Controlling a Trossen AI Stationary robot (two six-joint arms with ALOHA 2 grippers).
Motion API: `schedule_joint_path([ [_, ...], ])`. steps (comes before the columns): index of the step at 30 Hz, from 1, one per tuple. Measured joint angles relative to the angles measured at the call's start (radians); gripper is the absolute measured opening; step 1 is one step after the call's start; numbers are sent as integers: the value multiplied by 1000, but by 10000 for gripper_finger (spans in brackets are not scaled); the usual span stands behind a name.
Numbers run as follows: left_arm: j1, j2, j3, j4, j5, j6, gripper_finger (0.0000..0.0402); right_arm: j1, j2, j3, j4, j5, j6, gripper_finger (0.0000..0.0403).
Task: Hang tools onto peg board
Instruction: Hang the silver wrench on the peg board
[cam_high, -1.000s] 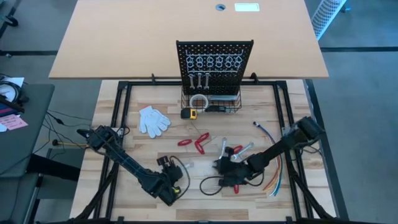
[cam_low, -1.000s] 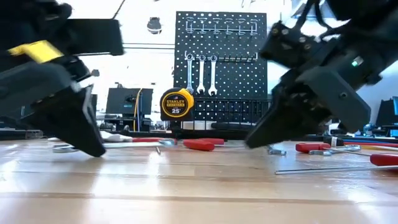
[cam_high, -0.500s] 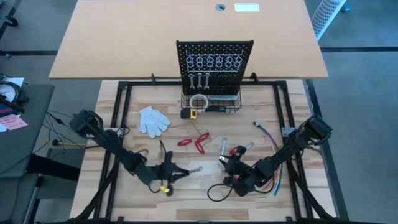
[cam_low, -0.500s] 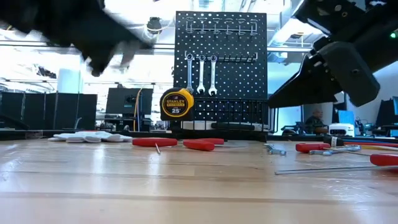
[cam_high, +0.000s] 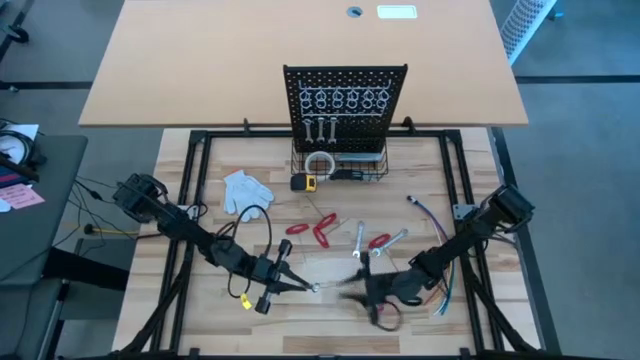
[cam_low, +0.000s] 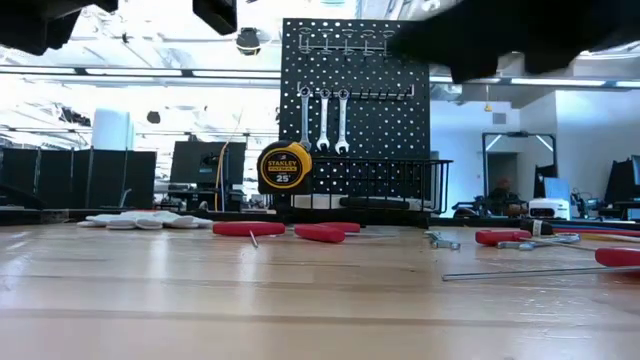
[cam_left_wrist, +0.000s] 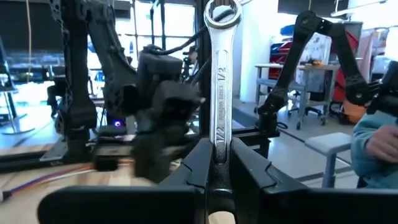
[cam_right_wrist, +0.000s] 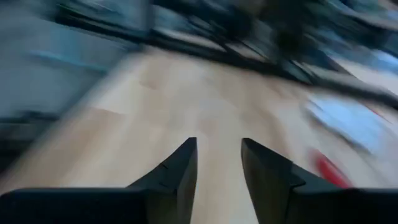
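Carrying silver wrench (cam_left_wrist: 220, 93) in left gripper (cam_left_wrist: 217, 163), jaws clamped on shank, ring end standing clear above fingers. Left gripper over near-centre of table (cam_high: 210, 318), well apart from peg board (cam_high: 345, 100) at far edge. Three wrenches already hang there (cam_low: 322, 115). Right gripper (cam_right_wrist: 217, 163) near table's front centre, jaws apart, nothing between. Red-handled hex keys (cam_high: 318, 229) and more wrenches (cam_high: 391, 240) lie mid-table. Judged step: transport. Next calls for handing wrench over to right gripper.

shiny metal wrench (cam_left_wrist: 221, 93), matt black peg board (cam_low: 355, 110), wood table (cam_high: 330, 310)
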Motion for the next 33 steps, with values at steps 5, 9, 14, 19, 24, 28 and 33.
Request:
schedule_joint_path([
  [5,-1,2,36,-67,-50,5,28,12,0,-12,245,-33,-109,149],
  [9,0,15,72,-127,-93,8,28,8,0,-12,398,-33,-150,147],
  [14,-3,29,118,-183,-92,9,28,-27,0,-11,416,-34,-145,145],
  [19,-7,28,131,-226,-92,9,28,-69,-1,13,378,-33,-49,168],
  [24,-7,28,132,-224,-93,10,28,-86,-1,56,233,-33,53,240],
  [28,-8,28,132,-225,-142,16,28,-91,-1,100,179,-62,35,268],
  [33,-8,28,132,-230,-190,15,28,-72,-1,132,221,-22,-55,258],
])
